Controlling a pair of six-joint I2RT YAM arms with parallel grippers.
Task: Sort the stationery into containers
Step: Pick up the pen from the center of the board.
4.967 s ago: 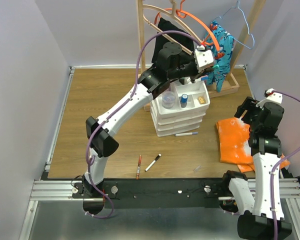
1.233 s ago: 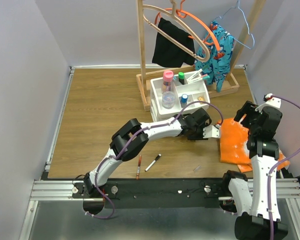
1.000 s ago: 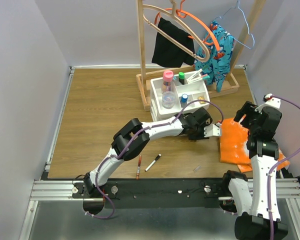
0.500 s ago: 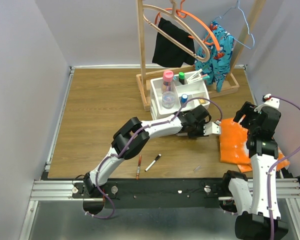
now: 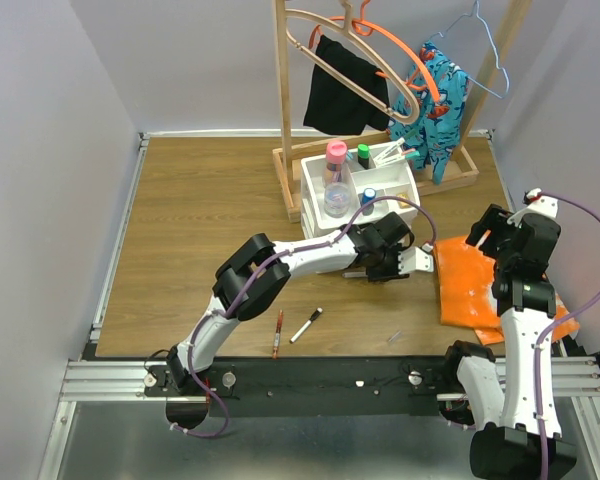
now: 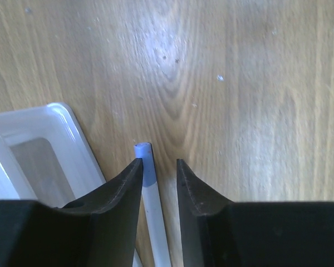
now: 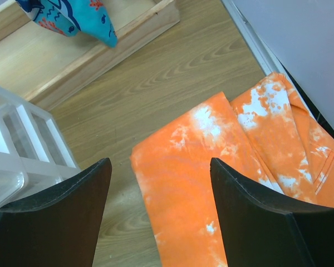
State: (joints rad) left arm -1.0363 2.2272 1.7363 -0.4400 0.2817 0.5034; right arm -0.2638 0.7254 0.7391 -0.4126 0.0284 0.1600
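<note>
The fingers (image 6: 200,194) of your left gripper (image 6: 158,164) stand narrowly parted, low over the table (image 6: 239,83), one on each side of the white pen (image 6: 150,189), so a squeeze would catch its barrel. The pen sits in the gap near its blue-tipped end, against one pad with wood showing on the other side; it isn't clamped. It lies just beside the foot of the white organiser (image 6: 39,133). Your right gripper (image 7: 158,222) hangs wide and empty over the orange cloth (image 7: 211,183), out of the way.
</note>
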